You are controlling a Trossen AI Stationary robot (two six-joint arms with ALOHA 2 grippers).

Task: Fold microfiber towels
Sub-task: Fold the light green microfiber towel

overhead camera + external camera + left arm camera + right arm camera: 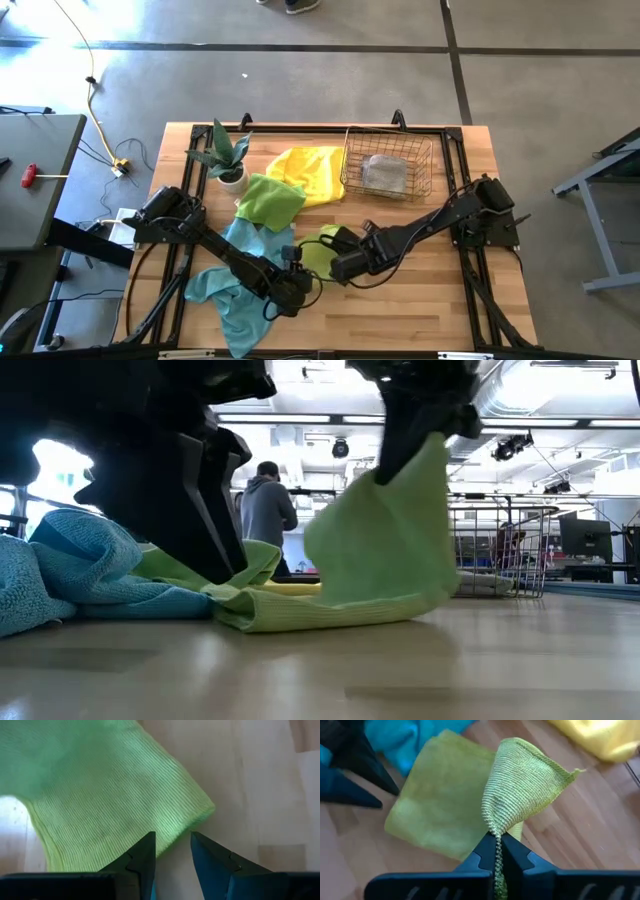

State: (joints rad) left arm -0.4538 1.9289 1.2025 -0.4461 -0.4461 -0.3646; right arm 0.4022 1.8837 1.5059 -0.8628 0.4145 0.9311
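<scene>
A lime green microfiber towel (pixel 318 250) lies near the table's middle. One part of it is raised and the rest lies flat on the wood (pixel 435 810). My right gripper (pixel 496 845) is shut on the raised part. My left gripper (pixel 172 847) stands open, pointing down at the flat part's edge (pixel 175 832), next to a corner. A teal towel (pixel 228 290) lies bunched under the left arm. Another green towel (pixel 270 200) and a yellow one (pixel 310 170) lie farther back. A grey one (pixel 385 172) rests in the wire basket (pixel 350 165). My left gripper has one fingertip (pixel 147 847) over the towel's edge and the other over bare wood; I cannot tell whether it touches the cloth. My right gripper pinches a bunched fold of the lime towel (pixel 495 827) between its two fingers, slanting down from the right. The pinched part is lifted clear and hangs (pixel 390 540) below the fingers, while the towel's lower edge rests on the table.
A small potted plant (pixel 228 158) stands at the back left, beside the green towel. Bare wood (pixel 420 305) stretches along the near right of the table. In the low view a person (pixel 268 510) stands in the room far behind the table.
</scene>
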